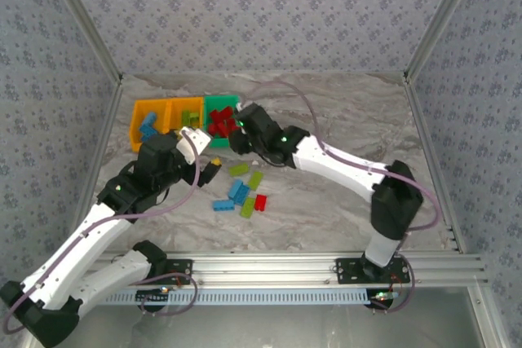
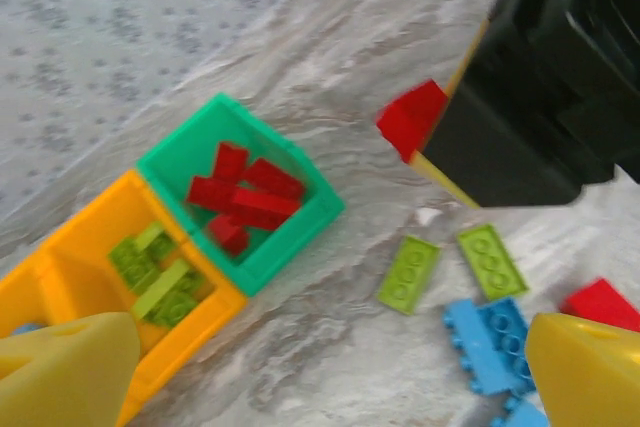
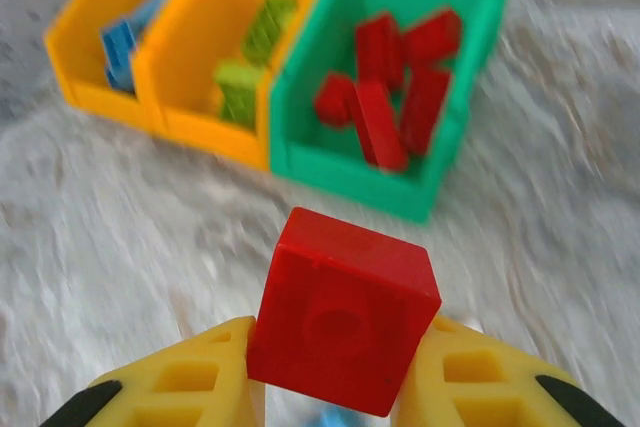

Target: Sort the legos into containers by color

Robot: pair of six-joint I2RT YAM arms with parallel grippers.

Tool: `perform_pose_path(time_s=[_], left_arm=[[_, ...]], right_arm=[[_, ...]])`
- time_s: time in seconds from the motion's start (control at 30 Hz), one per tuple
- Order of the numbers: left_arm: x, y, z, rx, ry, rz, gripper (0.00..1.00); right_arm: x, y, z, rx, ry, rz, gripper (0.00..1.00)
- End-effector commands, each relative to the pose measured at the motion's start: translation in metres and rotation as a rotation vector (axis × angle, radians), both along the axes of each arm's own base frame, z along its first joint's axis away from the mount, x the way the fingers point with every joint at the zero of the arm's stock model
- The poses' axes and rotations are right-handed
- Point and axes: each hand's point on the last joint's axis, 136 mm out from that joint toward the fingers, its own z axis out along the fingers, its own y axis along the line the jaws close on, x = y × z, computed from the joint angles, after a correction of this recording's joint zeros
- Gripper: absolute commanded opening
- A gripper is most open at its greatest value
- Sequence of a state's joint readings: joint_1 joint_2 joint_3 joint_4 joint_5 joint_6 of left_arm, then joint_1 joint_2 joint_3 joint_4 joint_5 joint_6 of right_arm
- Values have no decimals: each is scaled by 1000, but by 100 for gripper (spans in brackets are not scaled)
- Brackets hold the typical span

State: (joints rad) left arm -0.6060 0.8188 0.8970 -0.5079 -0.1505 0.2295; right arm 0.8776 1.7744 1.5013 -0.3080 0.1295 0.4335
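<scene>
My right gripper [image 3: 338, 335] is shut on a red lego [image 3: 345, 297], held above the table just in front of the green container [image 3: 350, 172]. Several red legos [image 3: 395, 87] lie in that bin. The middle orange container [image 3: 205, 132] holds lime legos [image 3: 245, 72], and the left orange container [image 3: 95, 92] holds blue ones [image 3: 122, 42]. In the left wrist view the held red lego [image 2: 412, 117] pokes out of the right gripper's black body. My left gripper [image 2: 330, 387] is open over bare table, beside two loose lime legos [image 2: 408, 272].
Loose blue legos [image 1: 236, 191], lime legos [image 1: 247, 207] and a red one [image 1: 260, 202] lie mid-table, in front of both grippers. The three bins [image 1: 186, 116] stand in a row at the back left. Patterned walls close in the table.
</scene>
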Motion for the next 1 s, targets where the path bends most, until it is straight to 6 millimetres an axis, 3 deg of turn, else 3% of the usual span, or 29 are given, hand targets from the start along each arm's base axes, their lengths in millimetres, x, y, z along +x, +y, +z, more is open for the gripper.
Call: perform_pose_path(time_s=[0.0,0.23,0.43,0.67,0.77,0.87,0.97], left_arm=[[14,20,11,-51,-46,137,99],[19,24,5,-71,-23,160,99],[19,23,-1,-44,-13,146,99],[20,24,-2,-42,1,160,99],[21,24,-1,-93,29,196,99],[19,20,-4,-198,130,252,99],[17,15,-18,-314,269,350,99]], right_arm=[[42,18,-18,-19,-38,41,31],[121,29,-67,-85,-35,-1,31],[145,34,-79,-122,-39,15,49],[135,34,-47,-128,-62,34,51],[123,24,-28,-137,-52,25,50],[97,4,-2,-133,-43,20,52],[58,-24,19,-113,-26,35,59]])
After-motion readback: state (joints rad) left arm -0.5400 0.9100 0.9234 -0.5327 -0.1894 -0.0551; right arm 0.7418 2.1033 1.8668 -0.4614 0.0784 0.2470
